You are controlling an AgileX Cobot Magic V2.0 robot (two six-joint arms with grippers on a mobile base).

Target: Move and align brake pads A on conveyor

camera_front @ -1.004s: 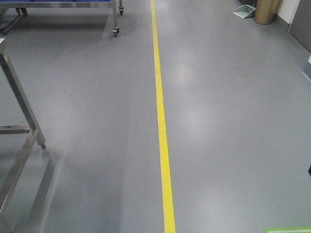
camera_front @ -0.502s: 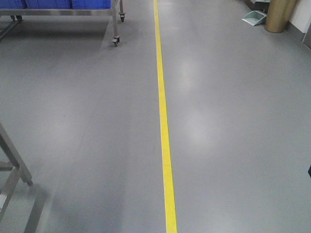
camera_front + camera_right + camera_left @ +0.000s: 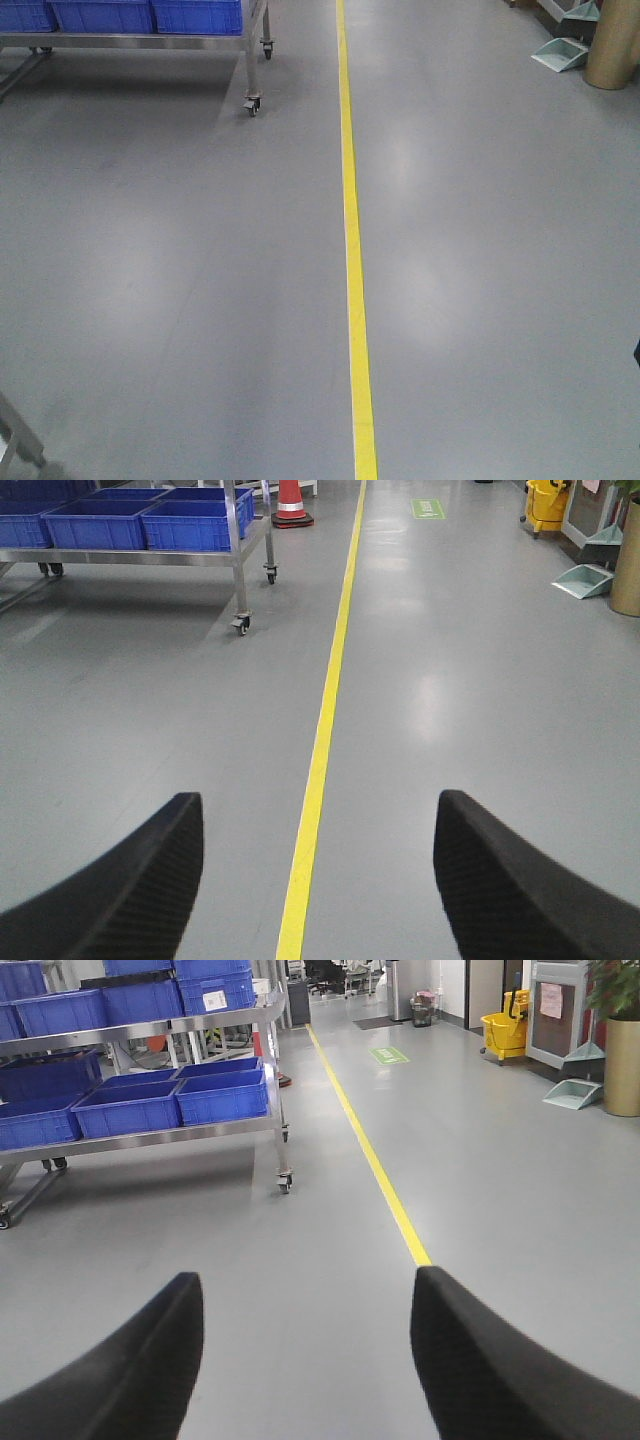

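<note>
The left tool (image 3: 305, 1295) is spread wide, its two black fingers (image 3: 120, 1380) well apart over the bare grey floor (image 3: 330, 1230), gripping nothing. The right tool (image 3: 318, 810) is likewise wide and holds nothing. A yellow line (image 3: 320, 730) painted on the floor runs up between its fingers (image 3: 520, 890). Left of that line stands a wheeled steel cart (image 3: 150, 1140) carrying blue crates (image 3: 220, 1095). An orange traffic cone (image 3: 291, 500) stands beyond the cart, just left of the line. Far off to the right of the line, a pale dustpan (image 3: 560, 52) lies beside a tan cylindrical bin (image 3: 612, 55). A yellow mop bucket (image 3: 503, 1035) stands further back. The brake pads A and the conveyor show in none of the three views.
</note>
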